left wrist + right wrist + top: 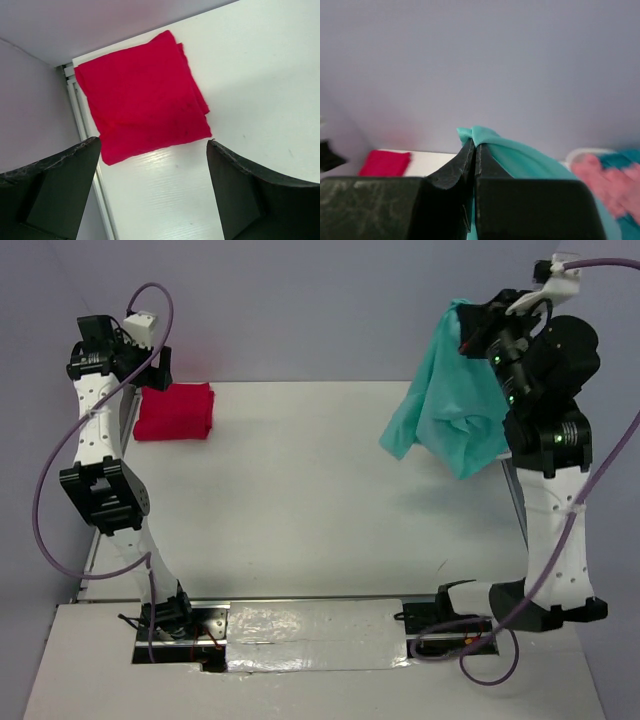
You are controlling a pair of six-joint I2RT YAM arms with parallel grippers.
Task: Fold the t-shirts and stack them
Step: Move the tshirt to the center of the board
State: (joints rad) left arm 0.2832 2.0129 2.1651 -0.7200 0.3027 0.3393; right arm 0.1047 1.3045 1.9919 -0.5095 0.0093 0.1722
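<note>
So one done: red shirt [174,411] folded at bench [300,490] 10 o'clock, my left claw [154,141] open, empty above it. At 2 o'clock my right claw [474,145] clamped on mint shirt [445,410], dangling unfolded. Most left, I judge.

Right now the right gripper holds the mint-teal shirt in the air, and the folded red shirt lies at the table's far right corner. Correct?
No: the top external view shows the red shirt at the far left corner of the table. The rest holds.

Top: overhead, far. Left wrist: close, downward. Right wrist: horizontal. 3 share red shirt [174,412].
</note>
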